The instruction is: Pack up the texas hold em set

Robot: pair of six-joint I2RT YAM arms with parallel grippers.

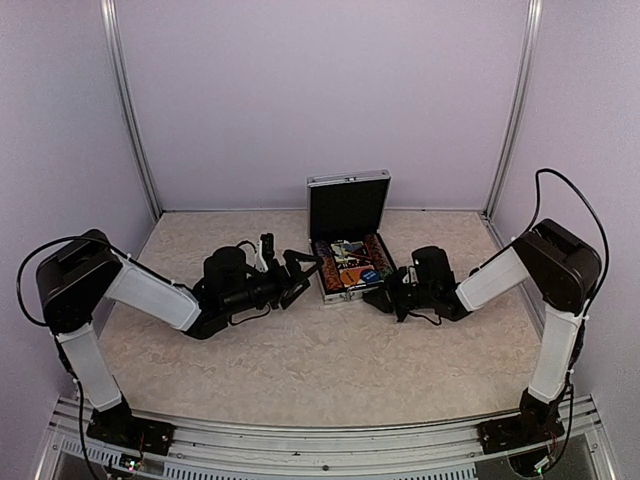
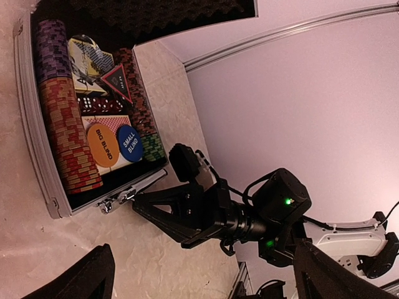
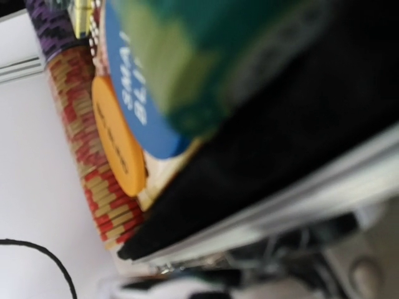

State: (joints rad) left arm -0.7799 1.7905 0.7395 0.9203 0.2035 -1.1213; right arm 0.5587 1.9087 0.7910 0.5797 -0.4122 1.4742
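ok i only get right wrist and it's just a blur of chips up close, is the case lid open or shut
Observer: Open. The lid of the case stands upright at the back.
Operator: where's my right tool against the case
Observer: The right tool is shut, its tip at the front rim beside a latch. I can't tell whether it touches.
Operator: and the left one
Observer: The left tool is wide open, just left of the case, holding nothing.
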